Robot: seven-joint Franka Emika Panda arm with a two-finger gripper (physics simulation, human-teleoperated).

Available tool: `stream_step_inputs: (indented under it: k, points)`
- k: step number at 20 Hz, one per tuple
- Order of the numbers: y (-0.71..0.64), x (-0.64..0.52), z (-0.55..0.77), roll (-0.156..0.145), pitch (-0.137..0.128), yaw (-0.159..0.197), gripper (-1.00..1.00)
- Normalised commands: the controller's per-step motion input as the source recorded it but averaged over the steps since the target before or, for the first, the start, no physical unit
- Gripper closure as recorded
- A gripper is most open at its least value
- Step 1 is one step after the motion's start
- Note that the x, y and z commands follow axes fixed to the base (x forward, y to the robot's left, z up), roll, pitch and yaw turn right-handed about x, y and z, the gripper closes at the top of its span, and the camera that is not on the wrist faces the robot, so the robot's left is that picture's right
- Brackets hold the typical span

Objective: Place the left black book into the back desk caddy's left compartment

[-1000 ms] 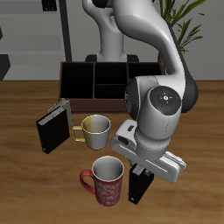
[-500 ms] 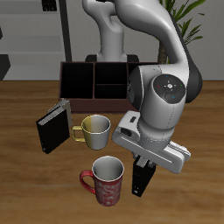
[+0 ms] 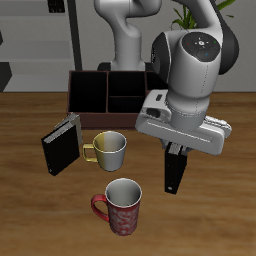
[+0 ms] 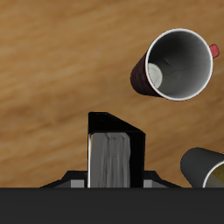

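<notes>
No brand, label or readable writing shows on anything here.

My hand (image 3: 176, 150) sits right of centre in the exterior view, fingers pressed against the top of a slim, upright black book with pale page edges (image 3: 174, 170). This is the right black book, and it hangs clear of the wooden tabletop (image 3: 225, 215). In the wrist view the same book (image 4: 111, 156) fills the space between my fingers, its grey page block facing the camera, with wood grain well below it.

Compared with a second ago, I have risen: the book then stood low near the tabletop's front edge, beside the red patterned ceramic mug (image 3: 120, 207), and now it hangs higher and farther back.

The wide, dark reddish-brown desk caddy with black bays (image 3: 108, 92) sits at upper centre of the frame, behind the book and well apart from it.

A pale yellowish mug with a handle (image 3: 108, 148) stands between the caddy and the red mug. A second black book (image 3: 60, 143) leans at centre left.
</notes>
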Motion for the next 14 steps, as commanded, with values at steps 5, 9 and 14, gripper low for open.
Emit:
stream_step_inputs:
  k: [5,9,14]
  points:
    - [-0.1,-0.4,0.56,0.025,-0.071,0.066,1.0]
    - [-0.24,-0.46,0.67,-0.011,-0.083,0.078,1.0]
    - [-0.31,-0.33,0.46,-0.025,-0.051,0.048,1.0]
